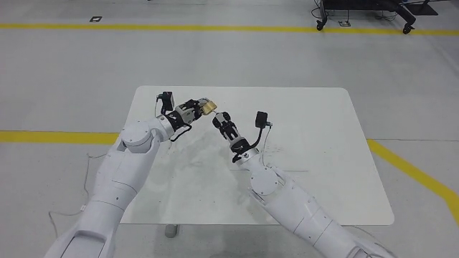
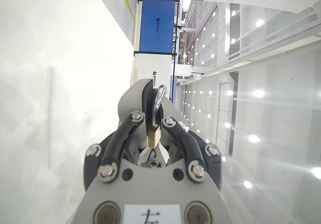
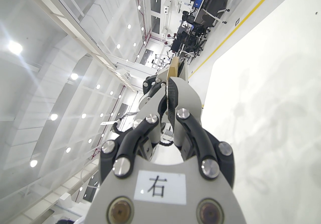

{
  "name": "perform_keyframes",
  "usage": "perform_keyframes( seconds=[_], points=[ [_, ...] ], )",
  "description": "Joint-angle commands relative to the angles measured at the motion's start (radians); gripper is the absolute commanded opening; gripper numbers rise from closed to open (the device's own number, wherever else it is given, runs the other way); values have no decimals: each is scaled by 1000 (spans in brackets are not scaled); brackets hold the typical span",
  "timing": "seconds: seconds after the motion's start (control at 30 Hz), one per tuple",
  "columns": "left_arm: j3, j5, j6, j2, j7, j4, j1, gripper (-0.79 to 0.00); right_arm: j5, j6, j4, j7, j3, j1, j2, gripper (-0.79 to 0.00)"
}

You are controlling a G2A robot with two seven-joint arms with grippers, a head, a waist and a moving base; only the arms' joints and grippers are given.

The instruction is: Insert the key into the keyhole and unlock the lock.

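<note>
The brass padlock (image 1: 206, 105) is held above the white table (image 1: 315, 158), with my left gripper (image 1: 200, 107) shut on it. In the left wrist view its silver shackle (image 2: 160, 98) sits between the fingertips and its brass body (image 2: 153, 137) lies nearer the palm. My right gripper (image 1: 219, 120) is shut on the key (image 3: 166, 96), a thin metal blade seen edge-on. The key points at the padlock (image 3: 174, 67), and the two grippers almost touch tip to tip. Whether the key is in the keyhole is hidden.
Both arms hover over the table's far left part. Bare tabletop lies to the right and towards the near edge (image 1: 287, 223). Yellow floor lines (image 1: 215, 27) and wheeled racks (image 1: 366, 0) stand well beyond the table.
</note>
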Motion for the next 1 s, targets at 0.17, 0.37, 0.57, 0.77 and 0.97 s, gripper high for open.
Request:
perform_keyframes(
  seconds=[0.17, 0.37, 0.57, 0.77, 0.97],
  points=[
    [-6, 1, 5, -1, 19, -13, 9, -785, -3, 19, 14, 6, 12, -3, -15, -785],
    [-6, 19, 8, -1, 21, -20, 11, -785, -11, 13, 21, 18, 24, -9, -26, -785],
    [-6, 4, 16, -3, 4, -20, 12, -785, -23, 5, 25, 27, 39, -15, -35, -785],
    [-8, 3, 11, -4, 1, -13, 9, -785, -39, 0, 22, 34, 49, -25, -42, -785],
    [-17, 2, 4, -4, 5, -12, 11, -785, -61, -7, 9, 30, 65, -43, -47, -785]
  ],
)
